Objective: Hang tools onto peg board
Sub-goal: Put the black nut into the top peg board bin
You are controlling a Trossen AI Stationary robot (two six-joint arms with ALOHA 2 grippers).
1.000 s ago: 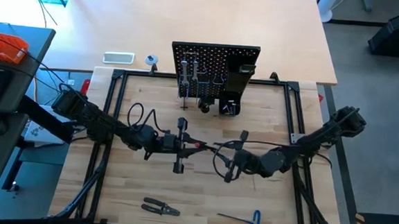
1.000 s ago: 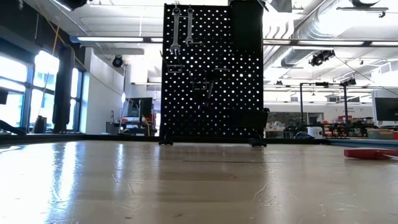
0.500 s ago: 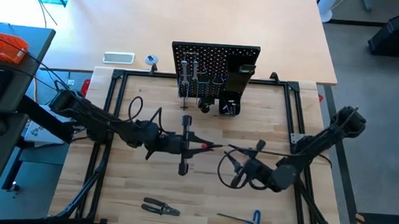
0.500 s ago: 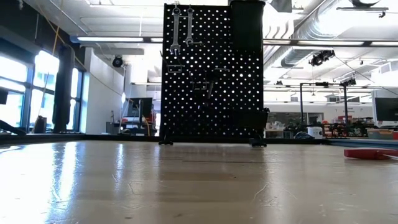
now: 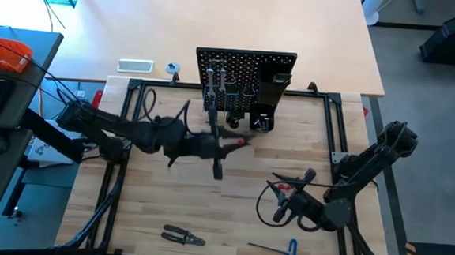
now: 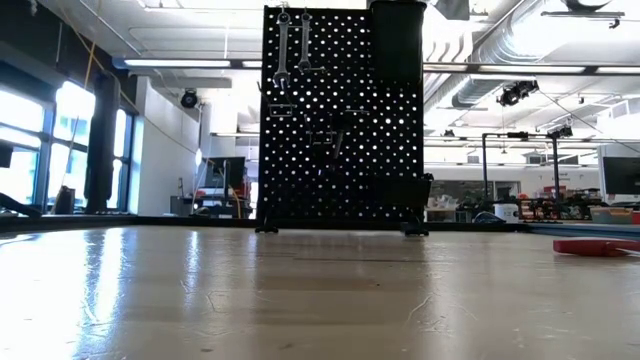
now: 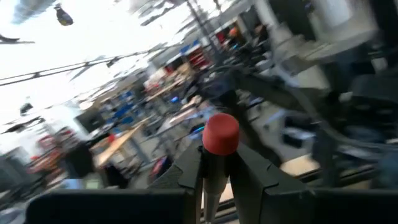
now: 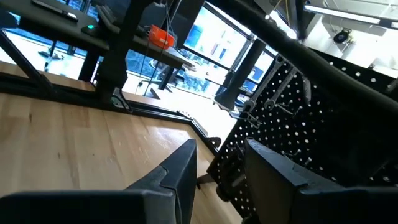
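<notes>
My left gripper (image 5: 230,146) is shut on a red-handled screwdriver (image 5: 240,142) above the table, just in front of the peg board (image 5: 244,81). In the left wrist view the red handle end (image 7: 221,134) sticks up above my fingers. The black peg board stands upright at the table's far middle, and two silver wrenches (image 6: 283,45) hang at its top. My right gripper (image 5: 280,211) is open and empty over the near right of the table; its gap shows in the right wrist view (image 8: 217,171). Black-handled pliers (image 5: 183,235) and a blue-handled hex key (image 5: 280,245) lie flat near the front edge. My left gripper pinches the screwdriver between its two fingers, on the part just behind the red end (image 7: 210,177). The fingers come about level from the table's left and lie across the tool. The red end points up. The screwdriver is lifted clear of the table.
A black box-shaped holder (image 5: 276,87) sits on the peg board's right side, with small dark items at the board's foot (image 5: 259,123). A black frame (image 5: 132,137) runs round the work area. A red object (image 6: 595,245) lies far right in the low view.
My left gripper has carried the screwdriver toward the table's far edge and a little right, up to the peg board, turning as it went. My right gripper has drawn back toward the table's near right corner, away from the left gripper.
</notes>
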